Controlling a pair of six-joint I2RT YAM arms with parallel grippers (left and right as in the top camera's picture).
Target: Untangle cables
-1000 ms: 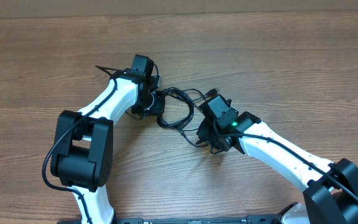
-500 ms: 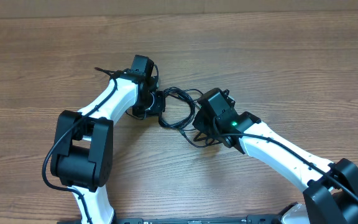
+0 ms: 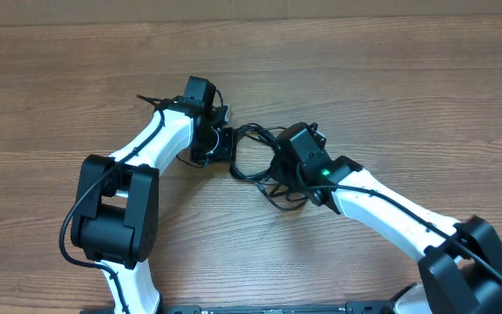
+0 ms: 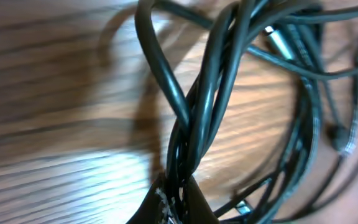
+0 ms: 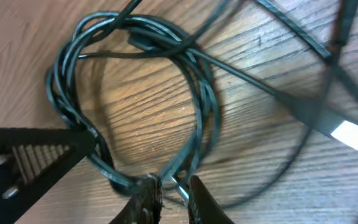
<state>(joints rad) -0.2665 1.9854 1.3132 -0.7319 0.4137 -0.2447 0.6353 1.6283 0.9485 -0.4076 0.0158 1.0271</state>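
Where its 2 dark fingertips (image 4: pixel 165 211) meet at the bottom centre of the left wrist view, the left claw (image 4: pixel 174 202) is pinched tight on a twisted bundle of thin black flexible cords (image 4: pixel 194 124). The bundle climbs from that grip toward the top of the frame. On the right side of the frame the strands spread into blurred, overlapping loops.

At the bottom centre of the right wrist view, the right claw (image 5: pixel 173 190) stands narrow, with the lowest strands of a round coil caught between its 2 fingers. That coil, several strands thick, fills the left and middle of the frame. From its upper part 1 straight cord runs down to the right and ends in a flat bright plug (image 5: pixel 348 135), which is too blurred to make out further.

Seen from overhead, the cords sit near the middle of the frame on the brown wood-grain bench (image 3: pixel 390 87), bunched between the 2 claws and touching both.
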